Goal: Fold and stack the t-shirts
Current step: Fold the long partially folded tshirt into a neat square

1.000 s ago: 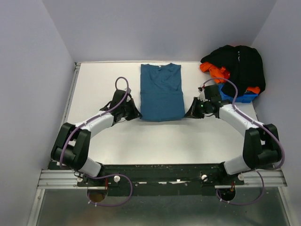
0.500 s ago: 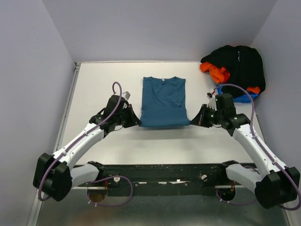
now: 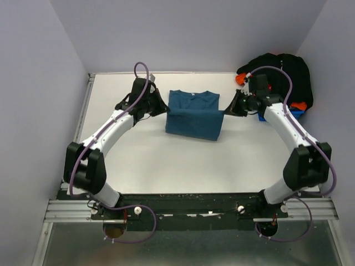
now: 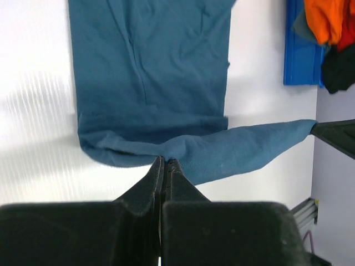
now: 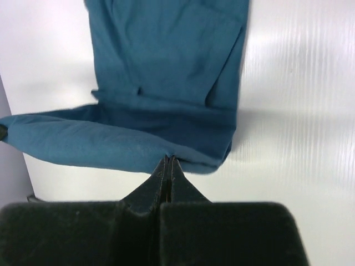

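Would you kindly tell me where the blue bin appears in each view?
Top external: blue bin far right, under the shirt pile.
Left wrist: upper right corner.
Right wrist: not in view.
Shared landmark: teal t-shirt, in all three views.

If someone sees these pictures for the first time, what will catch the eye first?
First, the soft teal-blue cloth t-shirt in the middle of the white table. Its near hem is stretched taut between the left gripper and the right gripper, each shut on one corner. Next, the heap of black and bright orange cloth shirts at the far right corner.
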You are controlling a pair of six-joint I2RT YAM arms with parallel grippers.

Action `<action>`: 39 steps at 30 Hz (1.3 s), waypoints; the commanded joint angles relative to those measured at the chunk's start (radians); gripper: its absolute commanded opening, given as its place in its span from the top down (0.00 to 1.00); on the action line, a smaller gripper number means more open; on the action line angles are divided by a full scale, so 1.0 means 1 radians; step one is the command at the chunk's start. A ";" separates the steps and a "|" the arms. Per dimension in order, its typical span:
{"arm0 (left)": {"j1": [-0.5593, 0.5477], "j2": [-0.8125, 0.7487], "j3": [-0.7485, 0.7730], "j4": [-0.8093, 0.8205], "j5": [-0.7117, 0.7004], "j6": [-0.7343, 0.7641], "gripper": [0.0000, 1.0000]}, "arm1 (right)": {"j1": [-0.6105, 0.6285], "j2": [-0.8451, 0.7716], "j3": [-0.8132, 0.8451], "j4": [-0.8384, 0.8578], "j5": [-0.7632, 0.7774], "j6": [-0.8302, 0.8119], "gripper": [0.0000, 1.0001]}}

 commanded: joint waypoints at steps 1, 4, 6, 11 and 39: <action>0.063 0.171 0.143 0.060 -0.006 0.009 1.00 | -0.032 0.176 0.148 0.010 0.012 0.025 0.99; 0.095 0.270 0.230 0.067 0.000 0.004 1.00 | -0.047 0.271 0.246 0.011 0.006 0.039 0.99; 0.111 0.342 0.293 0.067 0.003 0.003 1.00 | -0.055 0.345 0.314 0.016 -0.007 0.041 0.99; 0.145 0.519 0.439 0.095 0.047 -0.023 1.00 | -0.076 0.523 0.519 -0.027 -0.022 0.051 0.99; 0.186 0.901 0.789 0.222 0.159 0.024 0.09 | -0.162 0.819 0.719 0.126 -0.169 0.090 0.45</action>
